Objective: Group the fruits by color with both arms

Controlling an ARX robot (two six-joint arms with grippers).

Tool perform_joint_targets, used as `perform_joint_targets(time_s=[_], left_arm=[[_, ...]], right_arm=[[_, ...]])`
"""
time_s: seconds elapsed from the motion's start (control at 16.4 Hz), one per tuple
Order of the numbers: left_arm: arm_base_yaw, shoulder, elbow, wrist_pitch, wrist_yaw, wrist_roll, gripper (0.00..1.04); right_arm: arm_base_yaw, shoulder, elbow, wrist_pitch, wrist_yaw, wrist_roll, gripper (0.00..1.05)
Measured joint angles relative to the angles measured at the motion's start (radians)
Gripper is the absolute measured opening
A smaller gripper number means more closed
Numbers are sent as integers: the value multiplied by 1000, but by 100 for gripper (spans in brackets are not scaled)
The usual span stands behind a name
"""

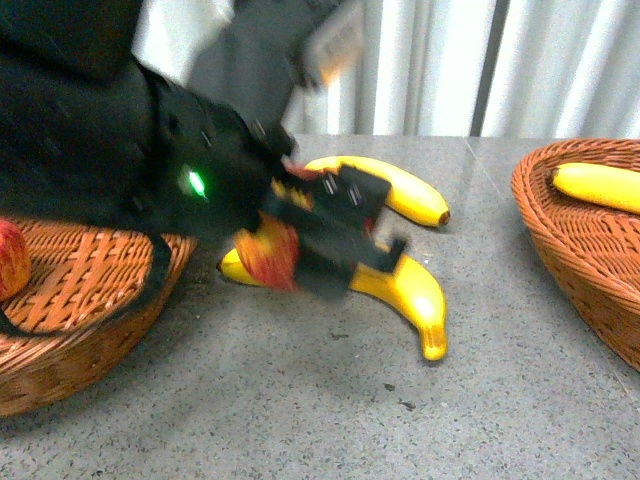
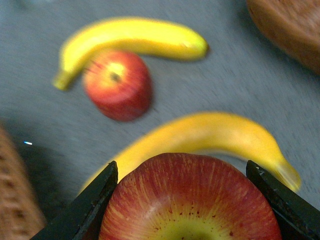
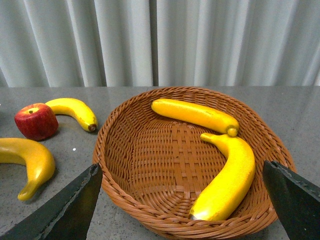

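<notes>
Gripping red apple (image 2: 190, 205), left gripper (image 2: 181, 167) clenched on it; right gripper (image 3: 181, 169) spread wide, facing wicker basket (image 3: 125, 150)

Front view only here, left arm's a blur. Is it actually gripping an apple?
Observer: Yes. Left wrist view shows the left gripper shut on a red apple.
Operator: Any other apple loose on the table?
Observer: One, a second apple beside the far banana; the arm mostly covers it in your view.
Operator: Right basket shows one banana here. More?
Observer: Two: a straighter banana and a curved banana lie in the right basket.
</notes>
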Motion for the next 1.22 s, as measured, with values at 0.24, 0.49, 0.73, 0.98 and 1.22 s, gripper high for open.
perform_joint_targets(time_s=[0.24, 0.49, 0.73, 0.98, 1.22], left_arm=[[207, -124, -31, 15, -119, -246, 68], [227, -85, -107, 2, -124, -427, 68], [227, -85, -106, -2, -143, -489, 91], [142, -113, -36, 44, -156, -410, 98], [127, -92, 31, 47, -127, -345, 98]], right_arm=[[0, 0, 0, 0, 0, 0, 98], [0, 0, 0, 0, 0, 0, 98], [0, 0, 0, 0, 0, 0, 98], [0, 0, 0, 0, 0, 0, 98], [0, 0, 0, 0, 0, 0, 98]])
